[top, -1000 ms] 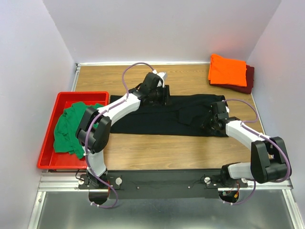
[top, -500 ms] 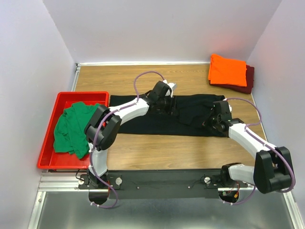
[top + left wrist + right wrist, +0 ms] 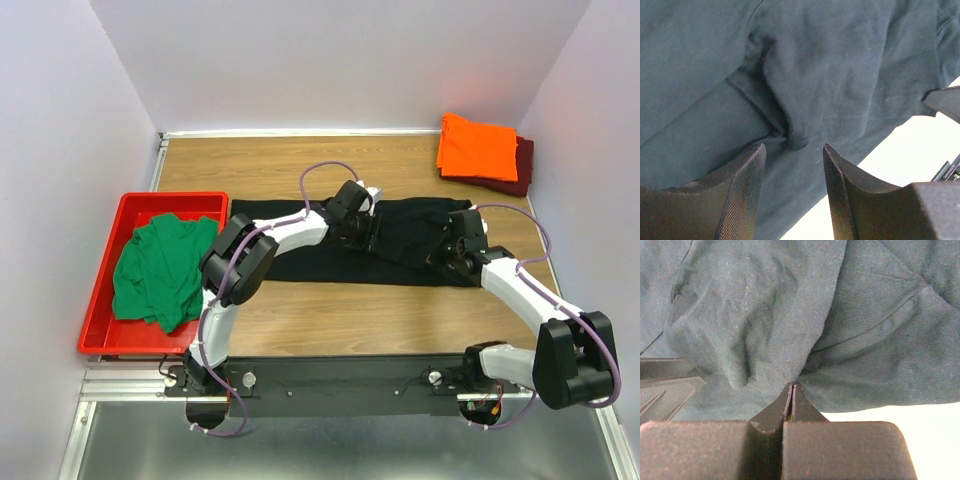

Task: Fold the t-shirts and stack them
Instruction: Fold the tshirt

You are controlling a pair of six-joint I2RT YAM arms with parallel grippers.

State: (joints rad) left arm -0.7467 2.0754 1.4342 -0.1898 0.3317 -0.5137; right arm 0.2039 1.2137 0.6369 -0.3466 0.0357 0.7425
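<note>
Across the middle of the desk (image 3: 300,320) the black t-shirt (image 3: 300,262) lies in a long band: left part flat, right part bunched into folds.

Right claw (image 3: 791,387): fingers pressed together, with a ridge of the black cloth pinched at their tips. Creases run out from that pinch. From above, this claw sits at the right end of the shirt, near its front edge.

Left claw (image 3: 792,150): fingers wide apart, nothing held. I have it low over the shirt's middle, with a sleeve seam and a small rounded fold lying in the gap between the two fingers. I cannot tell whether the pads touch the cloth.

My two claws are near each other, with the bunched cloth between them.

Far right corner: orange t-shirt (image 3: 478,146), folded, on top of the folded maroon t-shirt (image 3: 522,165), whose edge shows at the right.

Left side: green t-shirt (image 3: 160,270), crumpled, inside the red tray (image 3: 175,197).
</note>
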